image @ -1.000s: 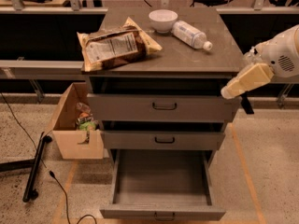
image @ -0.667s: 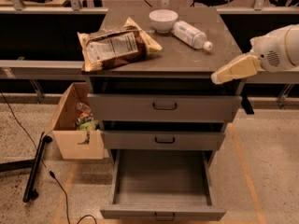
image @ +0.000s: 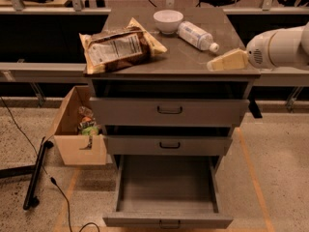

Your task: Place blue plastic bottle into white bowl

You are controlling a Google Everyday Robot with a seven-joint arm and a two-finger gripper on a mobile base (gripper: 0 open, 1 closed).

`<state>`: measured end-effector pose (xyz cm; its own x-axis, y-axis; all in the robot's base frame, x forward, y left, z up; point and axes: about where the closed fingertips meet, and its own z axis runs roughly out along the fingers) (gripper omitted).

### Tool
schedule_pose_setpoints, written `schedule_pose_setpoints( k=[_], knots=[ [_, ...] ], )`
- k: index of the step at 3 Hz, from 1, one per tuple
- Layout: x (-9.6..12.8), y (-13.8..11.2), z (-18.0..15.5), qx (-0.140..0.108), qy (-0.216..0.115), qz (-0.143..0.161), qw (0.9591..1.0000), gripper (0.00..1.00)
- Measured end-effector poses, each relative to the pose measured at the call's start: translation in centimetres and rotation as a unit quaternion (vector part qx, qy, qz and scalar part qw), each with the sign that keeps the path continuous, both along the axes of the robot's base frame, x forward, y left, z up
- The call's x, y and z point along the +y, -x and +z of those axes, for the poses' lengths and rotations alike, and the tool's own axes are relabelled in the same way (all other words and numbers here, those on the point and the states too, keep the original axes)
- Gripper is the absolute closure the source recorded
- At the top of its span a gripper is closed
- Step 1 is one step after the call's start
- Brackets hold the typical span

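The step in hand is the approach to the grasp. The blue plastic bottle (image: pixel 197 36) lies on its side on the cabinet top (image: pixel 183 59), its base just beside the white bowl (image: pixel 168 21) and its white cap pointing toward the front right corner. The gripper (image: pixel 215 63) hovers at that corner, just short of the cap and pointing toward it. It is seen side-on as one pale wedge, so I cannot tell whether it is open or closed.

To do this well, the gripper should probably come in over the bottle's middle and close across its width, not along its length. A round bottle lying flat is likely to roll if nudged from the side, and here it would roll toward the chip bag or the edge. A mid-body grip should also keep it level when lifted. The carry is short, since the bowl stands right behind it.

The bowl appears empty, and its opening looks narrower than the bottle is long, so the bottle will likely rest tilted across the rim. A chip bag (image: pixel 120 50) lies to the left, well clear. The bottom drawer (image: pixel 166 187) is pulled open and holds nothing. A cardboard box (image: pixel 79 151) on the floor holds what look like snack packets.
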<state>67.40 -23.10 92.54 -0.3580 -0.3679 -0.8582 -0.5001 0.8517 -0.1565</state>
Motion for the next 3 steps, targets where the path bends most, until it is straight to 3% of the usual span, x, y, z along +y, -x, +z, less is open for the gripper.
schedule_pose_setpoints(
  k=[2,3],
  knots=[
    [0.3,-0.6,0.1,-0.008,-0.010,0.000,0.9999,0.00],
    [0.2,-3.7,0.6,-0.044,-0.028,0.001,0.9986,0.00]
  ],
)
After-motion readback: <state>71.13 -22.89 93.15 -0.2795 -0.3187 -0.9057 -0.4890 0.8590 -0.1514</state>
